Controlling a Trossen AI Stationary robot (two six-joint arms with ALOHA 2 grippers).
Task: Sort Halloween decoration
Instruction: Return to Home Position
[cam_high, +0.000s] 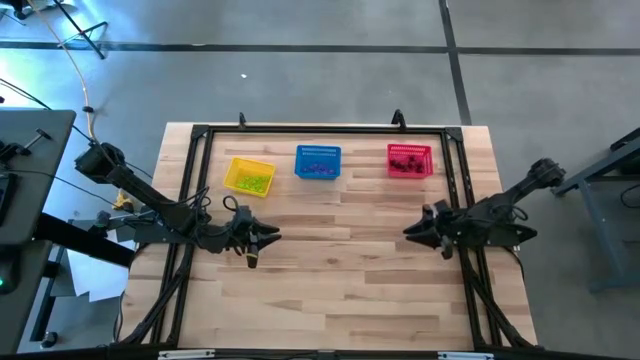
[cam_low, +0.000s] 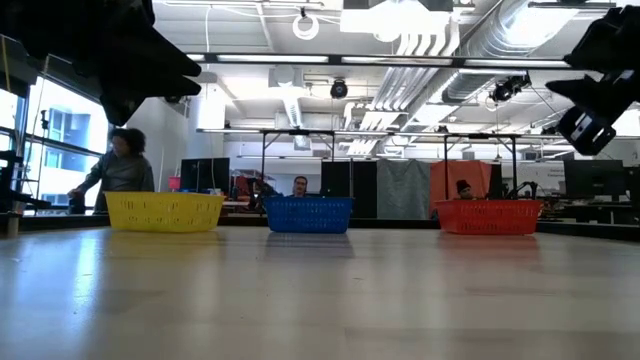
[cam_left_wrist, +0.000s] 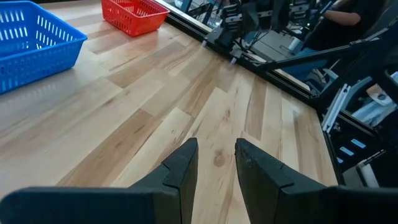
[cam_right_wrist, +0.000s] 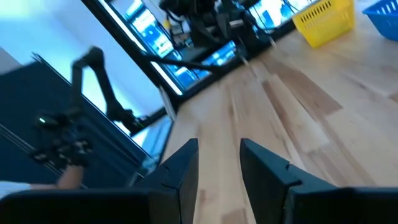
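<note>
Three mesh baskets stand in a row near the table's far edge. The yellow basket (cam_high: 248, 177) holds yellow-green Halloween decoration pieces (cam_high: 251, 184). Purple pieces (cam_high: 320, 169) lie in the blue basket (cam_high: 318, 162), and black ones (cam_high: 404, 164) in the red basket (cam_high: 409, 160). My left gripper (cam_high: 265, 241) hovers over the table's left middle, open, nothing between its fingers (cam_left_wrist: 186, 163). My right gripper (cam_high: 413, 231) hovers near the right side, also open and empty, as the right wrist view shows (cam_right_wrist: 219, 149). Both are well short of the baskets.
A black metal frame (cam_high: 195, 160) runs around the wooden table top (cam_high: 340, 260). The wide stretch of wood between the two grippers and in front of the baskets is bare. In the low view, people (cam_low: 120, 165) show in the room behind the baskets.
</note>
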